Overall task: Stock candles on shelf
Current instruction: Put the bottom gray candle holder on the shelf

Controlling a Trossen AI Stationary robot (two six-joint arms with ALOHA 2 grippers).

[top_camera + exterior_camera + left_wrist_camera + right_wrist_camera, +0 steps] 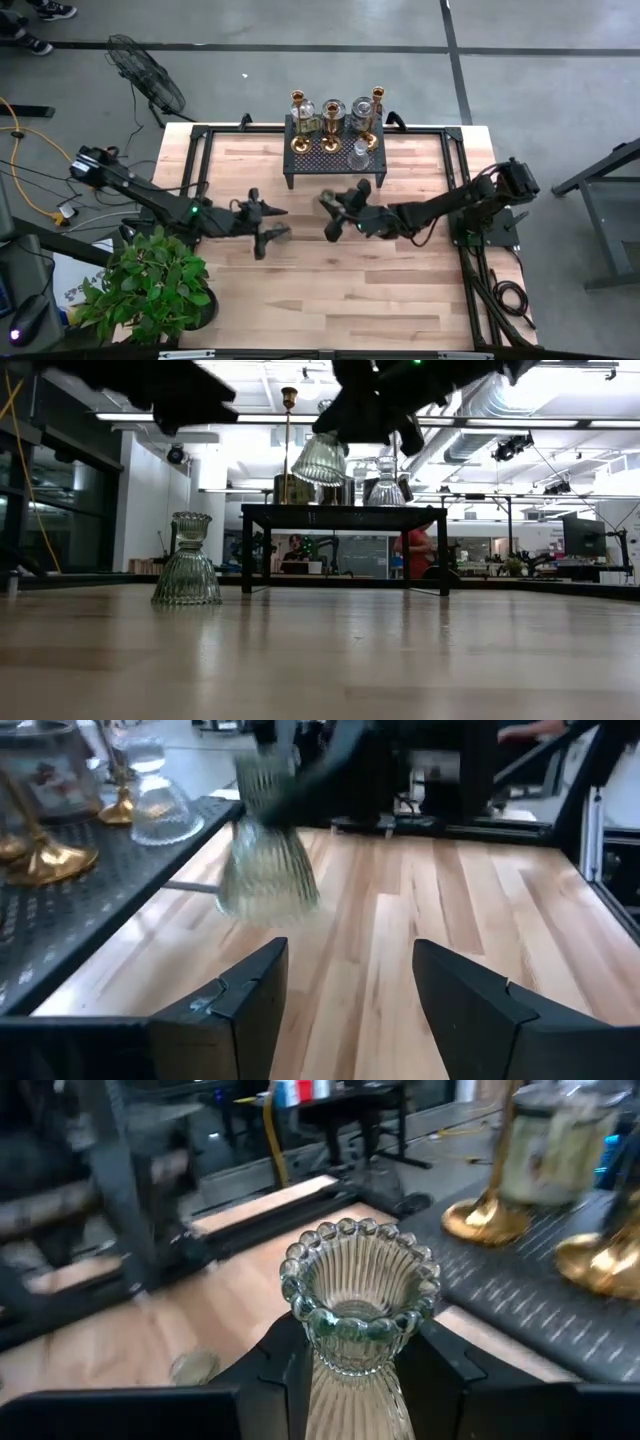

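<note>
My right gripper (330,215) is shut on a ribbed clear glass candle holder (360,1280), lifted in front of the black mesh shelf (335,165); the holder also shows in the low view (322,458). The shelf carries brass candlesticks (331,125), glass jar candles (362,108) and one ribbed glass holder (359,155). My left gripper (278,222) is open and empty, to the left of the right gripper, fingers pointing at it. Another ribbed glass holder (187,565) stands on its flared base on the table; it shows faintly beside the left gripper's fingers in the high view. My right gripper pinches the holder's narrow neck (352,1348), just below the beaded rim, between its two fingers (285,1370). The fingers come about level from the table's right side. The holder is lifted clear of the table, roughly upright, rim up and flared base (322,465) hanging below.
A green potted plant (150,285) stands at the table's near left corner. Black frame rails (455,190) run along the table edges. Bare wood (350,290) lies toward the near edge. People (415,550) show in the room behind the shelf.
</note>
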